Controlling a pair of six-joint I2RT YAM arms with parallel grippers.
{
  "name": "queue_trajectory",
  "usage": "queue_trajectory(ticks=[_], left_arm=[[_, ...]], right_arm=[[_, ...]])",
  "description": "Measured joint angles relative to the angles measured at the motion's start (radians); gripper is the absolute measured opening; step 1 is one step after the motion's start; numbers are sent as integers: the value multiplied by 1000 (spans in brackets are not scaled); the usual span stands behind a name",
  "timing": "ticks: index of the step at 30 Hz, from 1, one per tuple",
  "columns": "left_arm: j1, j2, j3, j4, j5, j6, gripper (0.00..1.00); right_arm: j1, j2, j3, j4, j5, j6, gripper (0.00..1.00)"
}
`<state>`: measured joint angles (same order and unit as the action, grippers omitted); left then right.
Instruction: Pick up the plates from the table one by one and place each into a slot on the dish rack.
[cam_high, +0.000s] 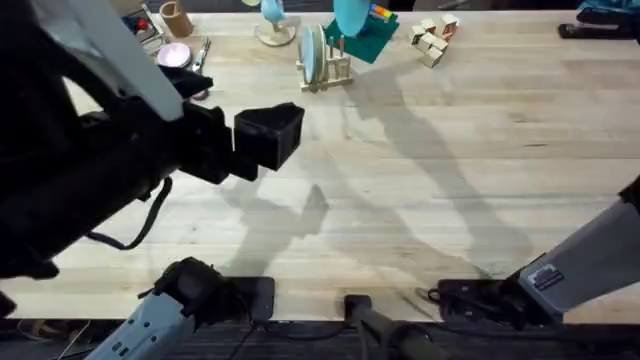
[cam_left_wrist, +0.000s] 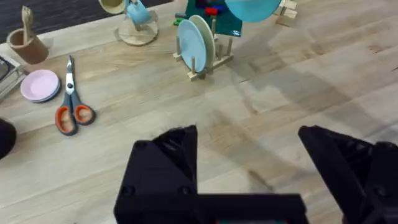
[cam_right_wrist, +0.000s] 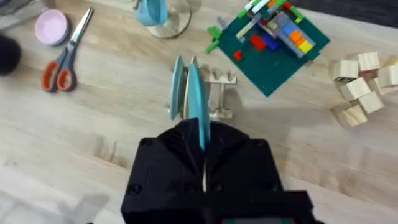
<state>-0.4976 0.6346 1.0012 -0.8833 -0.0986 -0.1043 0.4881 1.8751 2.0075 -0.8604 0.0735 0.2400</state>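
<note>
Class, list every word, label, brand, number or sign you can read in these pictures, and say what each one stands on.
No text can be read.
White label with dark marks on the right arm's grey link: too blurred to read.
The light-wood dish rack, the sky-blue round plate and the pale plank table: no markings visible.

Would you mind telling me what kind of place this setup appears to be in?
Probably a robotics lab's test bench, not a kitchen: a pale plank table carries a small wooden dish rack alongside unrelated props such as orange-handled scissors, a green tray of coloured blocks and loose wooden cubes.
</note>
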Motion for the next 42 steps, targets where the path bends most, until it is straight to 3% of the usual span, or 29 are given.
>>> queue_trajectory(ticks=[10, 42], left_arm=[[0, 0, 0, -2, 0, 0, 992], [0, 0, 0, -3, 0, 0, 993]], right_arm=[[0, 11, 1, 61, 17, 4, 30], [3, 227, 4, 172, 66, 4, 30]])
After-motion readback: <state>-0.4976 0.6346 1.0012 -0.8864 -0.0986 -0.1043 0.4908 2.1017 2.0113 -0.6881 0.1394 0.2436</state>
